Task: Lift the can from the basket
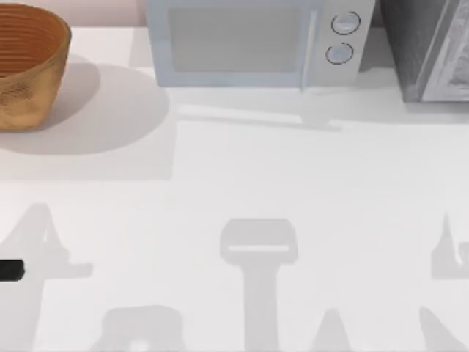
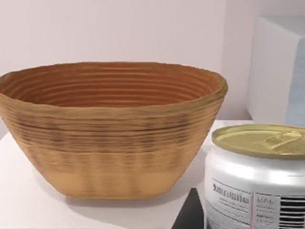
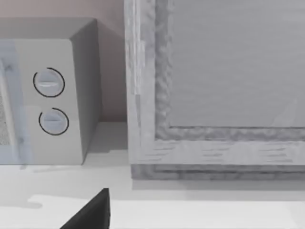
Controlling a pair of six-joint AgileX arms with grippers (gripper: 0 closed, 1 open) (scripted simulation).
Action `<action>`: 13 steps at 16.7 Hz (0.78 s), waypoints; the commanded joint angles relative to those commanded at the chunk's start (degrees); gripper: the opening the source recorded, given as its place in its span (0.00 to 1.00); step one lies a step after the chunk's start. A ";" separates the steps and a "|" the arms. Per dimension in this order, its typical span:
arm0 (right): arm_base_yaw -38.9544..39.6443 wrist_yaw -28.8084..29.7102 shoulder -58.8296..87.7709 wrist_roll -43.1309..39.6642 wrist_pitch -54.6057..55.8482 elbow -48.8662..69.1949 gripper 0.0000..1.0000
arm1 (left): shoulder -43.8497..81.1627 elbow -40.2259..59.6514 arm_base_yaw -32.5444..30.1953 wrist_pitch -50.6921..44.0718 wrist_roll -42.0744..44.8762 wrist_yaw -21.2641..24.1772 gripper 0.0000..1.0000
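- The basket (image 1: 29, 62) sits at the far left corner of the white desk (image 1: 234, 191), upright, its ribbed inside open to the top view.
- From above, nothing is visible inside the basket's part in view; its left part runs off the edge.
- The microwave (image 1: 253, 40) stands along the back edge, middle of the desk, door shut, two round knobs (image 1: 344, 23) on its right panel.
- Right of it, at the far right corner, there's a grey framed cabinet (image 1: 432, 48).
- Left wrist view: the can (image 2: 257, 176) is right up close, gold-tan lid with a pull tab, white sides with a label and barcode.
- The can is outside the basket (image 2: 112, 129), on this side of it; whether it stands on the desk or hangs above it, I cannot tell.
- A dark finger tip (image 2: 190, 212) shows just beside the can's lower edge; whether the left fingers are clamped on the can, I cannot tell.
- A short black piece (image 1: 11, 270) pokes in at the top view's left edge, near side of the desk.
- Right wrist view: the microwave's knobs (image 3: 48, 82) and the cabinet's frame (image 3: 214, 138) are ahead, well apart from the basket.
- One dark finger (image 3: 90, 214) juts in low there; how far the right fingers are open, I cannot tell.
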 joint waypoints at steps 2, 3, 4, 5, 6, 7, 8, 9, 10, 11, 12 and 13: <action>0.00 0.00 0.00 0.00 0.00 0.00 1.00 | 0.00 0.00 0.00 0.00 0.00 0.00 0.00; 0.00 0.00 0.00 0.00 0.00 0.00 1.00 | 0.26 0.00 0.20 -0.08 0.14 -0.01 0.00; 0.00 0.00 0.00 0.00 0.00 0.00 1.00 | 0.26 0.00 0.20 -0.08 0.14 -0.01 0.00; 0.00 0.00 0.00 0.00 0.00 0.00 1.00 | 0.75 0.26 0.19 0.21 0.16 0.25 0.00; 0.00 0.00 0.00 0.00 0.00 0.00 1.00 | 1.76 0.79 0.16 0.80 0.19 0.81 0.00; 0.00 0.00 0.00 0.00 0.00 0.00 1.00 | 3.31 1.57 0.09 1.68 0.24 1.68 0.00; 0.00 0.00 0.00 0.00 0.00 0.00 1.00 | 5.39 2.62 -0.03 2.85 0.30 2.87 0.00; 0.00 0.00 0.00 0.00 0.00 0.00 1.00 | 8.08 3.95 -0.20 4.35 0.38 4.41 0.00; 0.00 0.00 0.00 0.00 0.00 0.00 1.00 | 11.20 5.48 -0.42 6.08 0.47 6.22 0.00; 0.00 0.00 0.00 0.00 0.00 0.00 1.00 | 14.72 7.20 -0.66 8.02 0.56 8.25 0.00; 0.00 0.00 0.00 0.00 0.00 0.00 1.00 | 18.62 9.10 -0.94 10.17 0.67 10.51 0.00; 0.00 0.00 0.00 0.00 0.00 0.00 1.00 | 22.90 11.18 -1.25 12.51 0.78 12.98 0.00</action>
